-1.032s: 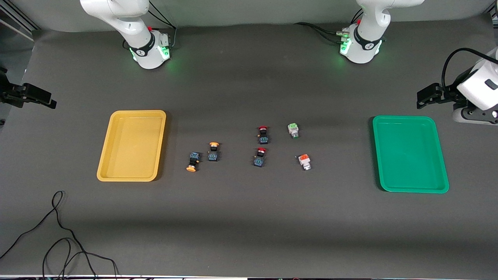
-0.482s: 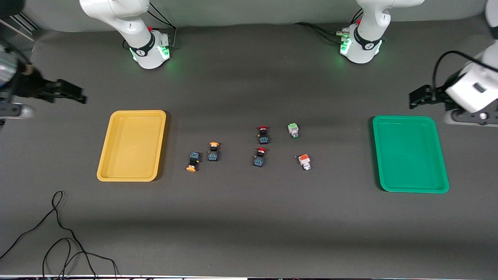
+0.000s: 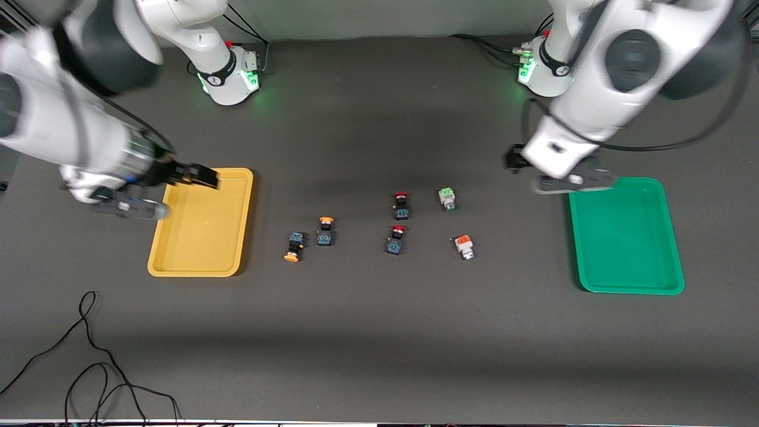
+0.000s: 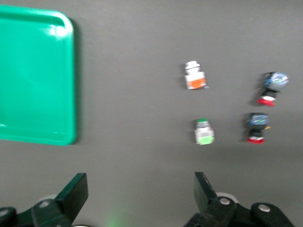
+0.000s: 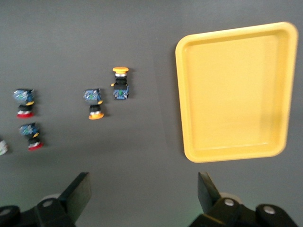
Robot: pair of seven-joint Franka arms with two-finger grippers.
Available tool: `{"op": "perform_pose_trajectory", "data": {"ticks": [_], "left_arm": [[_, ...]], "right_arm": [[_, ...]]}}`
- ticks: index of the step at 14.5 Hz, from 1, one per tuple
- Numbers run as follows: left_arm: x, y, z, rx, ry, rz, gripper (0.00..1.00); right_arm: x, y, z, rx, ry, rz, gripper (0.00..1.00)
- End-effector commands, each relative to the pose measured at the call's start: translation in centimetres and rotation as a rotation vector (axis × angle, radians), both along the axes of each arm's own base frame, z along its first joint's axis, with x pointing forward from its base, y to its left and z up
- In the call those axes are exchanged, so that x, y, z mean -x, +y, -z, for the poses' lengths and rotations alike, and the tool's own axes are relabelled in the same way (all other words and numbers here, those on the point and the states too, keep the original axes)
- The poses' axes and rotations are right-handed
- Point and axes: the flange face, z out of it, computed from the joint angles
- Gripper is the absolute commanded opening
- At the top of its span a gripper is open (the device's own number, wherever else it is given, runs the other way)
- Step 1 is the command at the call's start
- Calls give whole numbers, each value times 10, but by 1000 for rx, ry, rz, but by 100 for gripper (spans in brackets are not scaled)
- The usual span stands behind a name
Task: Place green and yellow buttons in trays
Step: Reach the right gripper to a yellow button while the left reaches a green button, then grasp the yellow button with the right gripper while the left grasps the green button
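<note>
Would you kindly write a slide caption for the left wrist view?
Open left gripper over bare table, looking down on the green tray, pale-green button, orange-capped button and two red-capped buttons.

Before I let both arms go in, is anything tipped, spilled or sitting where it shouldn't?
Nothing stands out. All six buttons lie loose on the table between the yellow tray and the green tray; neither tray holds any. The right gripper hangs open over the yellow tray's rim, the left gripper open beside the green tray.

The tabletop (image 3: pixel 379 332) is covered in matt dark-grey cloth. The yellow tray (image 3: pixel 201 222) and green tray (image 3: pixel 622 237) look like smooth, glossy plastic. The arms' shells are glossy white plastic; the black cable (image 3: pixel 89 356) looks rubbery.
</note>
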Motion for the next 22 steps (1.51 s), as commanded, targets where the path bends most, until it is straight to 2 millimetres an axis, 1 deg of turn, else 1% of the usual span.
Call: {"op": "perform_pose_trajectory", "data": {"ticks": [1, 2, 3, 5, 6, 7, 8, 9, 10, 11, 12, 13, 14, 16, 18, 19, 20, 21, 22], "left_arm": [[33, -51, 12, 9, -43, -75, 100], [43, -66, 16, 9, -45, -74, 100], [51, -76, 21, 8, -42, -65, 100], [56, -76, 43, 14, -49, -59, 100], [59, -77, 59, 19, -56, -57, 100], [63, -78, 79, 29, -68, -53, 100], [65, -76, 102, 37, -76, -62, 100], [69, -80, 125, 46, -86, -70, 100], [71, -87, 150, 49, -92, -85, 100], [68, -92, 177, 40, -89, -107, 100], [68, -99, 203, 33, -86, -105, 100], [66, -101, 224, 36, -92, -98, 100], [65, -103, 246, 43, -91, -98, 100], [64, -104, 283, 50, -90, -103, 100], [66, -102, 307, 34, -84, -114, 100], [67, -101, 313, 21, -84, -114, 100], [68, -100, 317, 15, -82, -116, 100], [68, -100, 317, 15, -82, -119, 83], [67, -100, 316, 15, -82, -122, 58]], "right_arm": [[17, 32, 55, 29, -62, 76, 100], [22, 45, 79, 27, -76, 68, 100], [20, 46, 104, 27, -87, 75, 100], [11, 51, 142, 28, -103, 100, 100], [8, 58, 164, 28, -114, 104, 100], [9, 65, 186, 25, -131, 98, 100], [8, 63, 207, 23, -148, 104, 100], [9, 62, 228, 22, -162, 109, 100], [7, 63, 244, 18, -180, 134, 100], [7, 65, 260, 20, -185, 162, 100], [9, 73, 276, 17, -195, 155, 100], [11, 76, 291, 16, -203, 152, 100], [11, 75, 305, 18, -206, 156, 100], [13, 76, 319, 18, -211, 156, 100], [13, 78, 323, 19, -208, 154, 100], [12, 77, 325, 21, -207, 154, 99], [12, 77, 327, 22, -206, 152, 86], [12, 77, 327, 21, -208, 152, 43], [11, 77, 326, 21, -209, 154, 6]]}}
